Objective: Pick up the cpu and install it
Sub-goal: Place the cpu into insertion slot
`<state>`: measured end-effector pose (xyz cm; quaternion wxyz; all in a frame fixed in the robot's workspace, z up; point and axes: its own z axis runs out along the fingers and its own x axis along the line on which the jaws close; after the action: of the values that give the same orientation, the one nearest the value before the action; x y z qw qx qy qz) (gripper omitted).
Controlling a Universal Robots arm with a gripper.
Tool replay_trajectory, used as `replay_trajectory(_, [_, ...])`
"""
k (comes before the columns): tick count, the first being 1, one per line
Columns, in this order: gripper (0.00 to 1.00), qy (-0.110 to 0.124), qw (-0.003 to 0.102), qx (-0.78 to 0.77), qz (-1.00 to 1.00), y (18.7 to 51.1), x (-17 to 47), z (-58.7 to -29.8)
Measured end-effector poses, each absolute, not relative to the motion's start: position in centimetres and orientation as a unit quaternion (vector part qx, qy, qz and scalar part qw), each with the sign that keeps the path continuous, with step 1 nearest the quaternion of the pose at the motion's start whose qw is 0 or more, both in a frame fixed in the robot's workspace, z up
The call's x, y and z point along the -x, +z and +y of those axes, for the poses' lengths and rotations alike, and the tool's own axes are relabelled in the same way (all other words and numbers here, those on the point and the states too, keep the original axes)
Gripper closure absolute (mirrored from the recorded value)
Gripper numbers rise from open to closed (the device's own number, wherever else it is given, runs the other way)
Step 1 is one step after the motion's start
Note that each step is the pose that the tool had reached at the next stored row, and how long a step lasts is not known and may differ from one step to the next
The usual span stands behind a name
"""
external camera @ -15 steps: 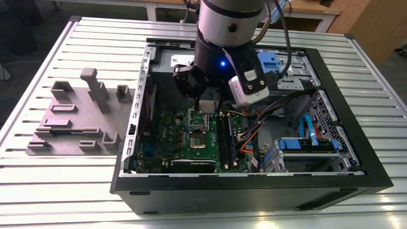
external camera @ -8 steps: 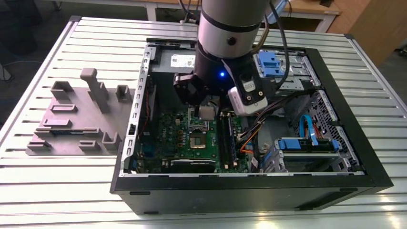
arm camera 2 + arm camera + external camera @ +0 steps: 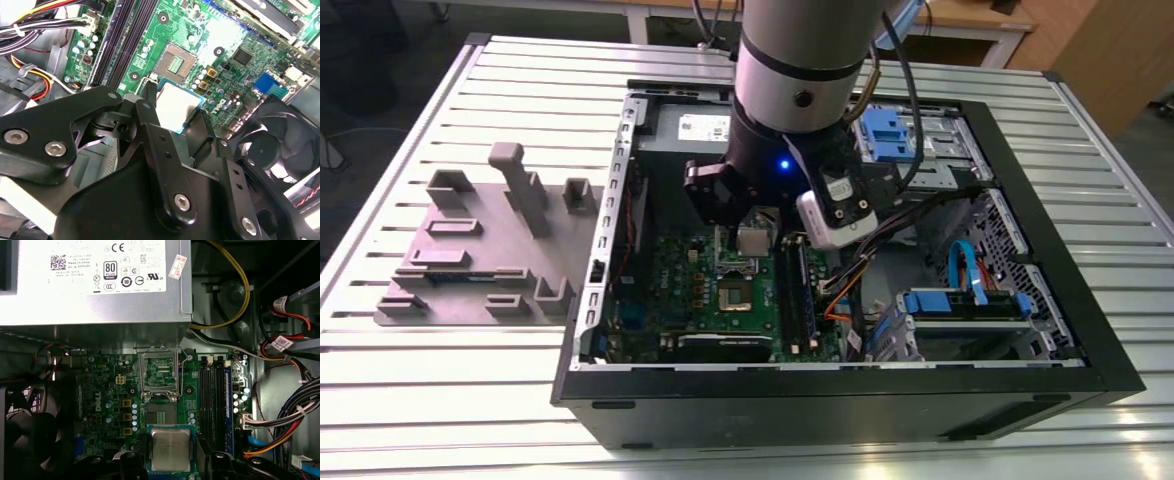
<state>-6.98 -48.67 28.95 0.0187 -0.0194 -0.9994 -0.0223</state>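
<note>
Silver-topped cpu [image 3: 170, 449] is pinched in the gripper [image 3: 175, 114], seemingly hovering just over the open socket [image 3: 161, 416] on the green board [image 3: 100, 390].

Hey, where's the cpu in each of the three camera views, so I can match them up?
Exterior view: the cpu hangs under the arm, over the green motherboard.
First wrist view: the cpu sits in the pincer, next to the open socket.
Second wrist view: the cpu is the pale square between the black fingers.
Shared landmark: the open socket, also in the exterior view.
</note>
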Motion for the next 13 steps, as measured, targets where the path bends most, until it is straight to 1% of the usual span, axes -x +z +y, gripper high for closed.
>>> replay_trajectory(13, [0.53, -0.022, 0.018, 0.019, -0.999, 28.54, 6.98, -48.75])
